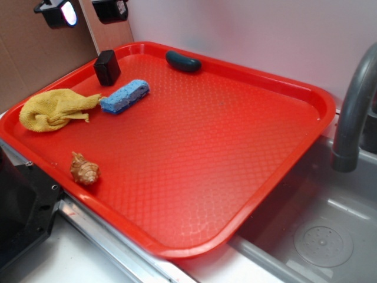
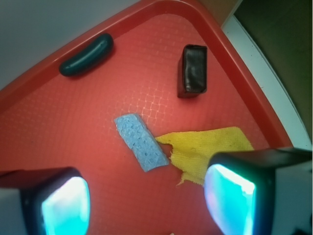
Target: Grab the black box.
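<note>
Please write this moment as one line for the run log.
phase: approach | tool: open, empty, above tray | black box: untouched, near tray corner

No readable text or labels appear anywhere.

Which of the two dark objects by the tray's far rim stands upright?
The black box stands upright near the tray's far left corner, close to the sponge. The teal object lies flat along the rim.
</note>
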Robot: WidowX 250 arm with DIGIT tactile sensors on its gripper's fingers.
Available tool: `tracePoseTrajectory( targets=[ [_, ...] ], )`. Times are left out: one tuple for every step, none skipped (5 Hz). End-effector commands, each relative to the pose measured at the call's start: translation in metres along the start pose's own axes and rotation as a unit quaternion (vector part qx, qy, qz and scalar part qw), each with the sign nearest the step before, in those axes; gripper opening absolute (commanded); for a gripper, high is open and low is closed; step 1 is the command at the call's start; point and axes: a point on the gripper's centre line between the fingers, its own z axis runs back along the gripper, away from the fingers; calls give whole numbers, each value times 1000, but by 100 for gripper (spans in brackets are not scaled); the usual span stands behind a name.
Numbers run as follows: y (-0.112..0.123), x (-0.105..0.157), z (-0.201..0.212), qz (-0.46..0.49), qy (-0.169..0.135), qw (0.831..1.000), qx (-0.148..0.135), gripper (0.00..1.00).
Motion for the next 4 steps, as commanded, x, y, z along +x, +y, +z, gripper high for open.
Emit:
tracePoseTrajectory(
  targets=[
    [22, 37, -7, 72, -18, 997, 23, 100],
    [51, 69, -61, 92, 28, 995, 20, 100],
    [55, 86, -78, 79, 8, 997, 21, 100],
    [51, 95, -91, 65, 1, 997, 33, 100]
  ],
)
